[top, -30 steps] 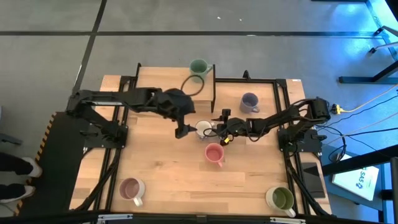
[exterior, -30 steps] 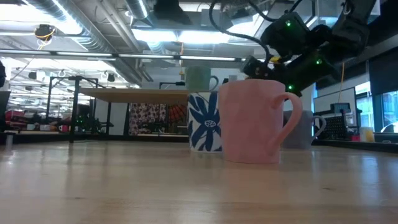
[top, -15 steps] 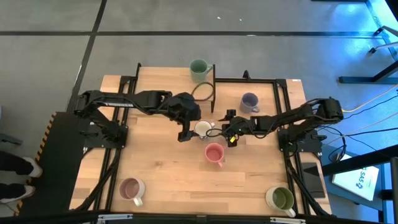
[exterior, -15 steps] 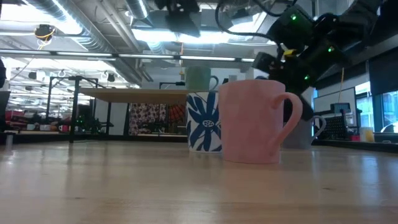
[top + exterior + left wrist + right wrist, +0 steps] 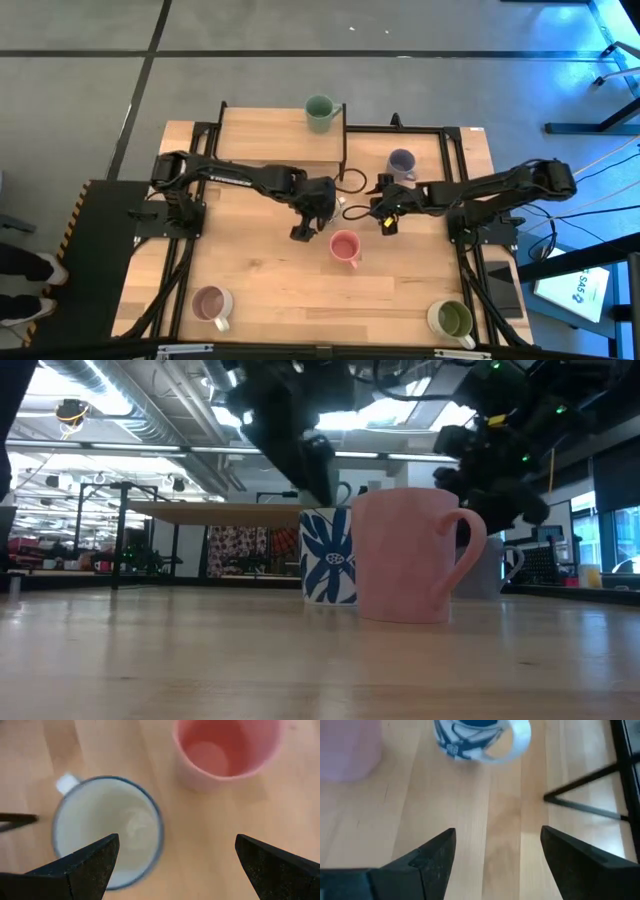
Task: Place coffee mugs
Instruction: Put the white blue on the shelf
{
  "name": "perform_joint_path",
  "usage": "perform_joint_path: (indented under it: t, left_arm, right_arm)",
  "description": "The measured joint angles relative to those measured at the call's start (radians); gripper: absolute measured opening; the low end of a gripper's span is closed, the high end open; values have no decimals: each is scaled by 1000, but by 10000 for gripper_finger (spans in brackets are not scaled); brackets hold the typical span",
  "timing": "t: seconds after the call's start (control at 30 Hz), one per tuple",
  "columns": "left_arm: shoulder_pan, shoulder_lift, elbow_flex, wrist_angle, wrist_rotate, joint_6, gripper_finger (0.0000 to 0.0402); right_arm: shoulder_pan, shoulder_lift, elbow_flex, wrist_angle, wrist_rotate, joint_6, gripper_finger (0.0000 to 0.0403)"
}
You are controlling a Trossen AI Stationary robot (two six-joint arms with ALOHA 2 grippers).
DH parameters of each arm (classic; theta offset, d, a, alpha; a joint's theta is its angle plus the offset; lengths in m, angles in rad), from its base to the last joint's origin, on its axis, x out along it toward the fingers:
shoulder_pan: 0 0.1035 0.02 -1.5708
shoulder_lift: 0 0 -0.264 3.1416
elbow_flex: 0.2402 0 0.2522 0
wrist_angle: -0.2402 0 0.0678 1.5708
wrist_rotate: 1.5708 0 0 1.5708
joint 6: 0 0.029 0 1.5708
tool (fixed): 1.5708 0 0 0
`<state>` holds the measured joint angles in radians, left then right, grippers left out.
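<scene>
The white mug with the blue pattern [image 5: 107, 827] stands on the table by the pink mug [image 5: 346, 247]. My left gripper [image 5: 176, 840] is open and hangs just above the white mug [image 5: 329, 555], one finger over its rim, the other toward the pink mug [image 5: 225, 750]. My right gripper [image 5: 498, 832] is open, low over bare wood right of the white mug [image 5: 475, 732]. The pale green mug [image 5: 320, 112] sits on the raised shelf. The lavender mug [image 5: 402, 163], beige-pink mug [image 5: 212, 303] and cream mug [image 5: 452, 320] stand apart on the table.
A raised wooden shelf [image 5: 270, 125] fills the far left part of the table, with a dark upright at its right end. Black frame rails [image 5: 450, 180] run along the table's sides. Bare wood lies open between the pink mug and the near edge.
My left gripper has come down over the white mug. My right gripper has drawn back from the white mug toward the table's right edge. The mugs have stayed in place.
</scene>
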<state>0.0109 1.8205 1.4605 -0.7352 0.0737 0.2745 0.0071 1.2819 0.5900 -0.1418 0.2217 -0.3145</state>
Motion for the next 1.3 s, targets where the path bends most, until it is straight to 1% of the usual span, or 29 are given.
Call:
perform_joint_path:
  t: [0.07,0.1,0.2,0.23,0.3,0.37,0.47,0.53,0.6,0.67,0.77,1.07,1.23,1.27,1.3]
  left_arm:
    - [2,24,1,16,-19,24,394]
    - [5,30,-1,-9,-21,28,394]
    - [13,53,2,14,-19,27,385]
    - [15,58,2,-6,-20,26,379]
    - [19,80,1,19,-24,26,366]
    - [24,98,1,3,-27,23,352]
    - [30,114,2,6,-29,18,329]
    - [32,119,1,-5,-42,2,311]
    - [34,118,1,-6,-52,-6,291]
    - [35,118,2,-6,-72,-12,269]
    - [40,118,5,-3,-75,-36,232]
    - [41,118,5,-12,-74,-112,114]
    - [41,117,7,-19,-74,-191,32]
    - [41,111,6,-26,-65,-200,22]
    - [42,107,6,-23,-59,-219,22]
  right_arm:
    - [9,-25,-1,-16,12,6,276]
    - [17,-39,-1,-29,17,21,276]
    - [42,-89,-1,-103,41,42,276]
    - [54,-105,0,-124,50,56,276]
    - [77,-142,0,-199,76,93,276]
    - [106,-178,-1,-251,106,134,276]
    - [154,-235,-1,-346,172,198,275]
    - [191,-258,1,-369,218,244,275]
    - [219,-291,-1,-422,266,288,275]
    - [249,-304,1,-429,305,331,275]
    - [282,-320,0,-459,358,379,275]
    - [335,-318,0,-491,382,464,275]
    - [336,-318,0,-491,393,471,275]
    - [336,-318,0,-491,398,471,275]
    - [335,-318,0,-491,400,471,275]
